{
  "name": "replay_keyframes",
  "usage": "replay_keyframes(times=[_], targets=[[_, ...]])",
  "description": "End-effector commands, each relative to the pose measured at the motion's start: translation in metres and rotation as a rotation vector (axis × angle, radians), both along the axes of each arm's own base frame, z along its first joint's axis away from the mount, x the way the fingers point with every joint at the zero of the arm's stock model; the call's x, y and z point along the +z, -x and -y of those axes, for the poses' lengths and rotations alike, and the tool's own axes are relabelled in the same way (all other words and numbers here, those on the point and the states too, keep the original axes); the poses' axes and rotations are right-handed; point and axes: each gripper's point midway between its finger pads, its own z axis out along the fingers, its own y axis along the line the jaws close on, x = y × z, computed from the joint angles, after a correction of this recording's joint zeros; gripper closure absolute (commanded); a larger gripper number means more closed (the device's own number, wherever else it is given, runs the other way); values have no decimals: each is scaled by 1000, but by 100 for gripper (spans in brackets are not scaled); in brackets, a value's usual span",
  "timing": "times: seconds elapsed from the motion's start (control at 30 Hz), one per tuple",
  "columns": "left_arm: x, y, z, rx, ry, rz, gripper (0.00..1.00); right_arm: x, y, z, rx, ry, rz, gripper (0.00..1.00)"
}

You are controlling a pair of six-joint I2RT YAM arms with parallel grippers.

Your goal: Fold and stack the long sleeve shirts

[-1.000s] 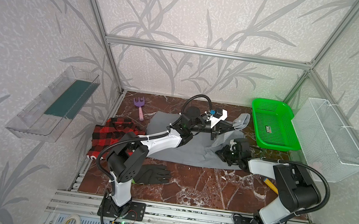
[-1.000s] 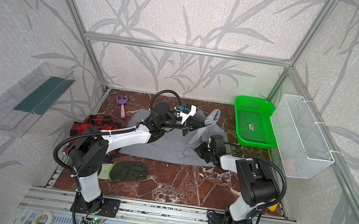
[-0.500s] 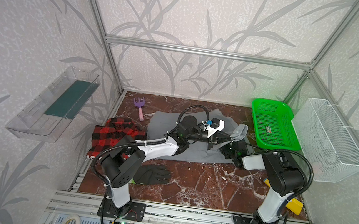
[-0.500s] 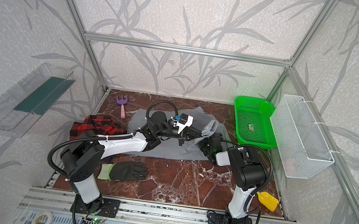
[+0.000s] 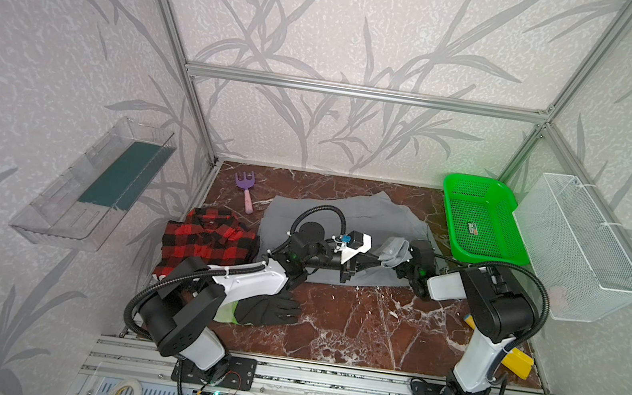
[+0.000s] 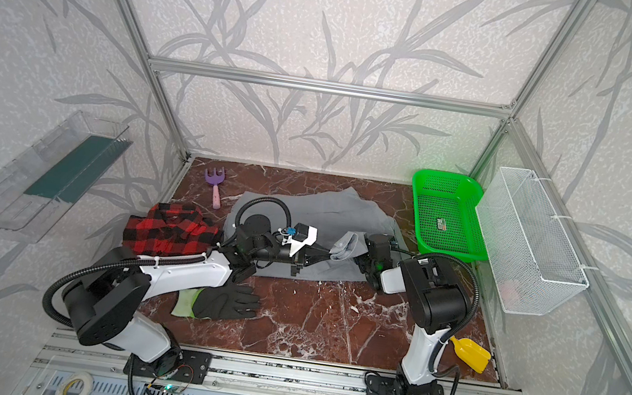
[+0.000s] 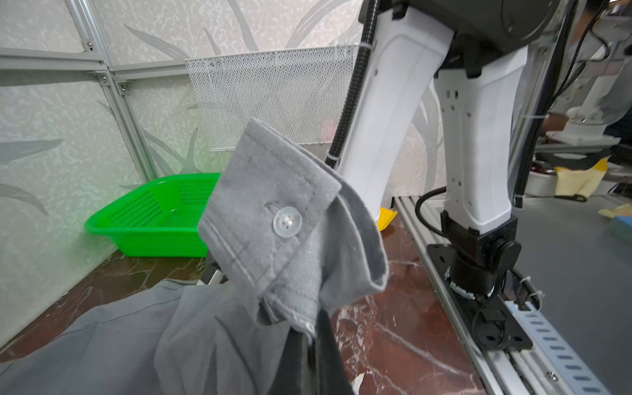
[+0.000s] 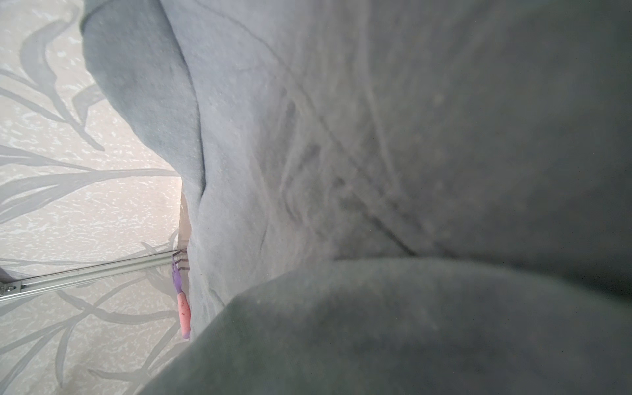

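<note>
Grey shirt point(image 5: 378, 220) lies spread mid-surface; left jaws clamp its raised sleeve cuff point(image 7: 273, 219). Right jaws, together, sit against the cloth just right of it. Plaid shirt point(image 5: 211, 242) lies left, glove point(image 5: 269, 309) nearer, green basket point(image 5: 487, 254) far right.

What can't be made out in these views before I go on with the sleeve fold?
- Right gripper, what it grips: the right wrist view is mostly blurred grey shirt; in both top views the raised cuff hides its tips.
- Plaid shirt, near edge: left arm covers it.
- Label in green basket: too small.
</note>
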Motion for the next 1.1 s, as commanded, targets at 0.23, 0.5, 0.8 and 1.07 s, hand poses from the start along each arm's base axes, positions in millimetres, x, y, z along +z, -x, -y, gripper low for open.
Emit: replay_keyframes(times=[0.23,0.5,0.8,1.07], targets=[[-33,-24,-30,221,-93,104,71,-1,6,5,-18,-22,11,96],[8,-12,-60,379,80,-4,41,0,20,4,-6,-67,12,88],[0,18,-87,473,154,-360,33,24,60,9,71,3,-5,68],[-59,17,-89,601,64,-775,34,62,79,8,231,176,31,51]])
